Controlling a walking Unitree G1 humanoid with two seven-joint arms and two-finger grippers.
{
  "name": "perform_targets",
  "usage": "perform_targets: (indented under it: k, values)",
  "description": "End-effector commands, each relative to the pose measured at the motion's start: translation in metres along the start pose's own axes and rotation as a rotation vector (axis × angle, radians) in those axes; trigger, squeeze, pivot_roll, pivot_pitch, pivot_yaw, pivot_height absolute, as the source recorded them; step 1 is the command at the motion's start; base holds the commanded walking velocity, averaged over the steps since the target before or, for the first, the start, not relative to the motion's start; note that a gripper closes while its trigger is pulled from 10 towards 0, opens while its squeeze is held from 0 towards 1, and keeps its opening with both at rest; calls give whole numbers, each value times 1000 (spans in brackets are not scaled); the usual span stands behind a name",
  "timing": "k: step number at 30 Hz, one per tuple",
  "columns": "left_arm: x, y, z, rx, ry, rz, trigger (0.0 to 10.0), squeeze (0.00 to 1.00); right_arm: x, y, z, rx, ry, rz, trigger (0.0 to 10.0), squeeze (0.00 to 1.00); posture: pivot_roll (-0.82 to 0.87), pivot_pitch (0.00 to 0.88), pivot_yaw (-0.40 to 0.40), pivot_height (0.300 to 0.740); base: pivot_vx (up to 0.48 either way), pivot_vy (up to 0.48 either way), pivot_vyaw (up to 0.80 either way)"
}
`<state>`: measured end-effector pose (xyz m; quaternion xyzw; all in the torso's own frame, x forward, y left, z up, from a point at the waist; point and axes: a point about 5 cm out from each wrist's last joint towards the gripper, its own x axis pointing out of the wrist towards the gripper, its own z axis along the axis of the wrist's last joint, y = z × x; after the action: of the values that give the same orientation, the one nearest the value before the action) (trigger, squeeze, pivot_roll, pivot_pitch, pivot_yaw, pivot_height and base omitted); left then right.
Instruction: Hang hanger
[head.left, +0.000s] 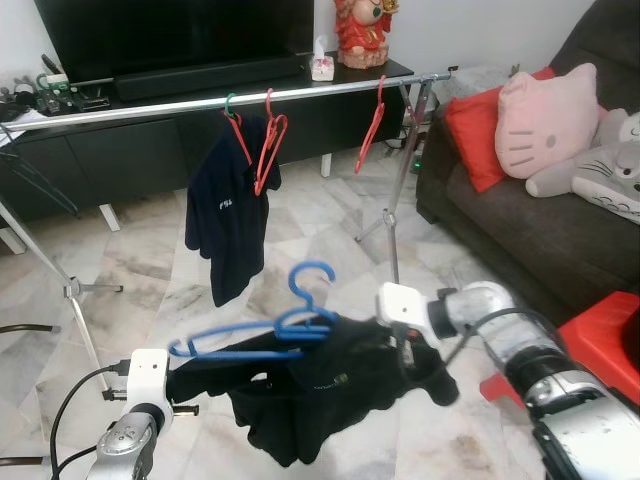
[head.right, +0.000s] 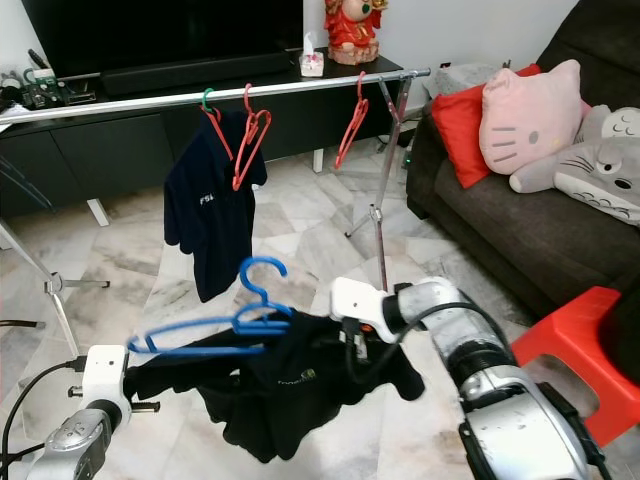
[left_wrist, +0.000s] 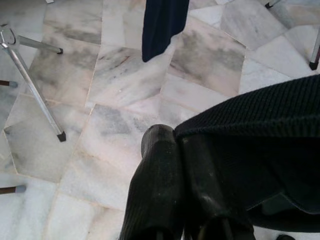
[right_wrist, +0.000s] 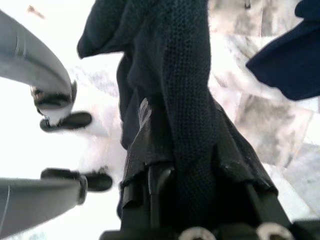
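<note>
Blue hanger: in black shirt, lower centre; left gripper and right gripper clamp the shirt. Rail, upper frame, unreached.

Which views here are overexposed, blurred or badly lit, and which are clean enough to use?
Left and right eye views: evenly lit and sharp, black shirt on blue hanger readable, rail clear. Left wrist view: well exposed, left gripper shut on the shirt, fingers slightly soft. Right wrist view: floor blown out to white, shirt close and dark, right gripper buried in fabric.
</note>
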<state>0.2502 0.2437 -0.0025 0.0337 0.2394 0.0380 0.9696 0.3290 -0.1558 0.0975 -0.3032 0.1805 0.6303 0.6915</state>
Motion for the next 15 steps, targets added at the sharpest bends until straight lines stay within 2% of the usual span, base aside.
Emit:
perform_targets:
  k: [1, 4, 8, 15]
  values:
    - [-3, 8, -6, -10, 32, 31, 0, 0, -11, -5, -1, -43, 38, -13, 10000, 0, -101, 0, -2, 740, 0, 0, 0]
    - [-3, 8, -6, -9, 33, 32, 0, 0, -14, -4, -3, -54, 67, 0, 10000, 0, -102, 0, -1, 740, 0, 0, 0]
    - [-2, 8, -5, -7, 32, 31, 0, 0, -14, -9, -10, -103, 205, -78, 10000, 0, -100, 0, 0, 740, 0, 0, 0]
    - [-2, 9, -4, -3, 32, 28, 0, 0, -10, -19, -7, -116, 247, -208, 10000, 0, -99, 0, 1, 740, 0, 0, 0]
